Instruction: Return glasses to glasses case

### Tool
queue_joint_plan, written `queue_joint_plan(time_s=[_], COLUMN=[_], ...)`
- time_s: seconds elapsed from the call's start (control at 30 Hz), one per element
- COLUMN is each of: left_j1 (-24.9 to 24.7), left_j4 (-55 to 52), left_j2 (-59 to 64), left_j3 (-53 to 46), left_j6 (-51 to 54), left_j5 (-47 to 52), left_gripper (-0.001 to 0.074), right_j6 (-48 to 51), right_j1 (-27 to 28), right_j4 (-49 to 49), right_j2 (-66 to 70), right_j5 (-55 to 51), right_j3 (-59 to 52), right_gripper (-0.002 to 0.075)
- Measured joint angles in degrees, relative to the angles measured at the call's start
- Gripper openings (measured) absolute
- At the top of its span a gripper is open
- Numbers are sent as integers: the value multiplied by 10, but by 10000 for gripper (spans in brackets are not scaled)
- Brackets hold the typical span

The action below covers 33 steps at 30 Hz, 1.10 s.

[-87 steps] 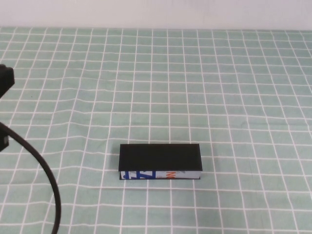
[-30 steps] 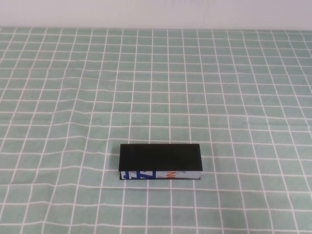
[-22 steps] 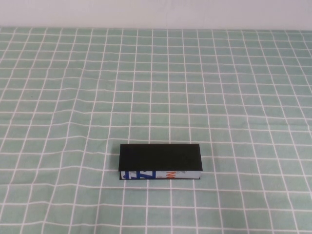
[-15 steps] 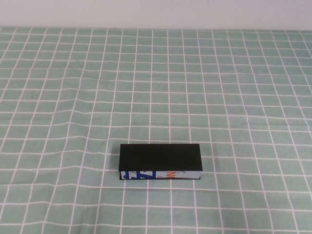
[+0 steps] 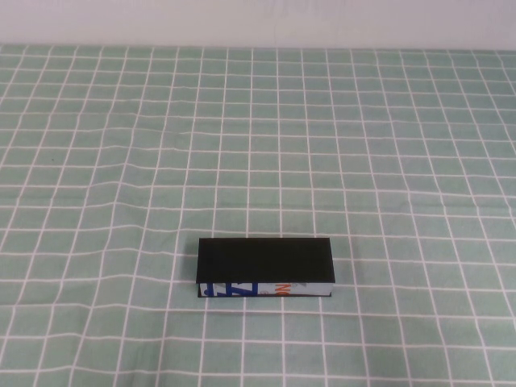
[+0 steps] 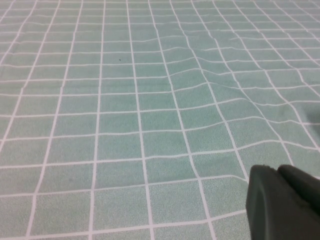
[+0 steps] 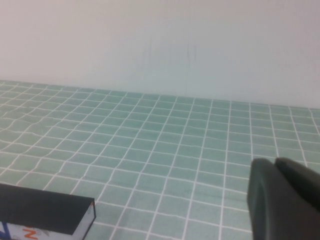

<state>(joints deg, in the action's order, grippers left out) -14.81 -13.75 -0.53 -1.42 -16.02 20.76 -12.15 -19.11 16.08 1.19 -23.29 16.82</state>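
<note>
The left gripper (image 6: 282,202) hung over bare green checked cloth (image 5: 121,161), the closed glasses case (image 5: 265,268) lay near the table's front centre, and the right gripper (image 7: 282,200) hovered beside it.

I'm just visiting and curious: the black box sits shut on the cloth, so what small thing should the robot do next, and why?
Probably nothing more than stay parked: the glasses case lies closed, no glasses show, and the left hand and right hand are off the high view.
</note>
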Motion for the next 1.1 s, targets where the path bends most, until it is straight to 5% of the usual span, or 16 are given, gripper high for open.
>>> queue_joint_plan(time_s=[0.5, 0.8, 1.1], left_j1=[0, 0, 0], left_j4=[0, 0, 0], left_j2=[0, 0, 0], left_j3=[0, 0, 0], left_j6=[-1, -1, -1], left_j5=[1, 2, 2], left_gripper=[-6, -6, -6], right_j6=[0, 0, 0], right_j1=[5, 99, 190], right_j4=[0, -3, -119], right_j2=[0, 0, -2], right_j5=[0, 0, 13], right_j3=[0, 0, -57], right_gripper=[-13, -13, -13])
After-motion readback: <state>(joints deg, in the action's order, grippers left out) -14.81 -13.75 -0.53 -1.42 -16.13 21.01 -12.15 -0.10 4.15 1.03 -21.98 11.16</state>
